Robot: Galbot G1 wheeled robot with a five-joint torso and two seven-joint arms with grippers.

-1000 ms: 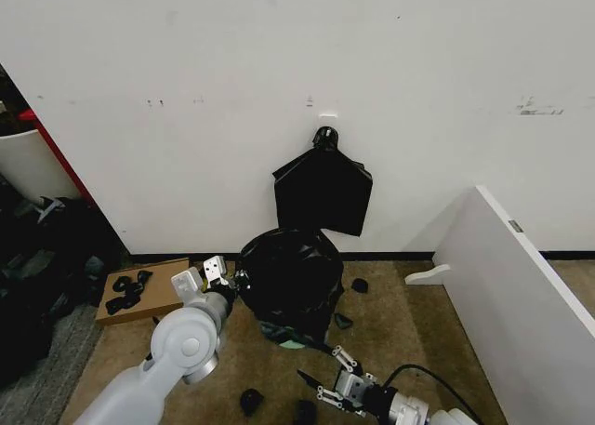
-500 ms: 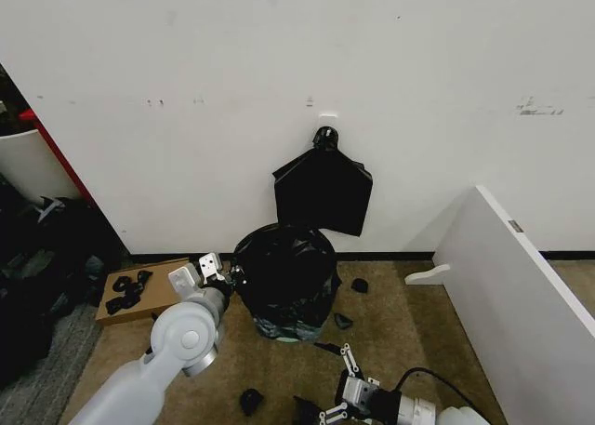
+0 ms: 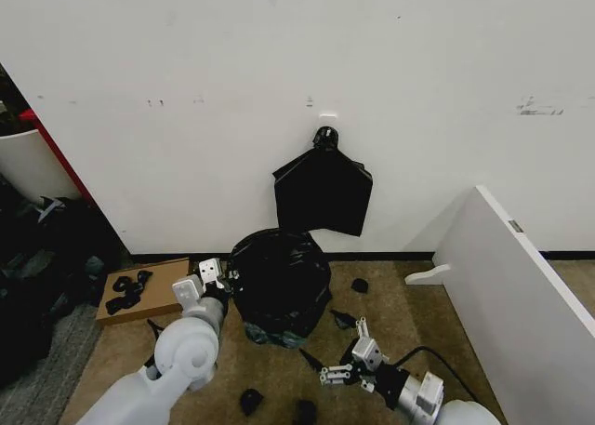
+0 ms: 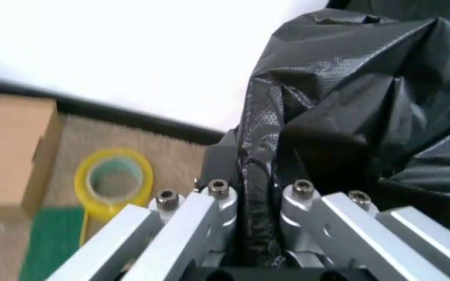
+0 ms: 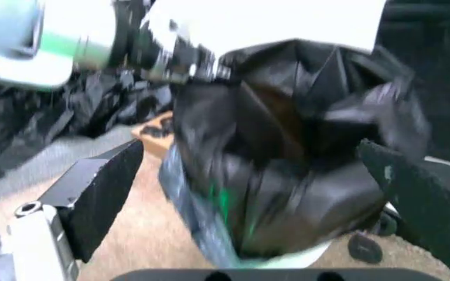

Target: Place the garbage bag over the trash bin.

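Note:
The glossy black garbage bag (image 3: 279, 281) is draped over the trash bin, whose pale lower edge (image 3: 271, 335) peeks out beneath it on the carpet by the wall. My left gripper (image 3: 213, 276) is at the bag's left side, shut on a bunched fold of the bag (image 4: 258, 175). My right gripper (image 3: 348, 360) hovers well above the floor to the right of the bin, open, facing the bag (image 5: 287, 170) with nothing between its fingers (image 5: 104, 187). The bin's pale base (image 5: 319, 252) shows under the plastic.
A flat black bag bundle (image 3: 323, 191) hangs on the wall above. A white board (image 3: 521, 285) leans at the right. A cardboard box (image 3: 153, 290) with scraps, a yellow tape roll (image 4: 114, 178) and dark clutter lie left. Small black scraps (image 3: 249, 402) dot the floor.
The bag and bin have shifted a little to the left and the bag sits lower around the bin. My right gripper has risen.

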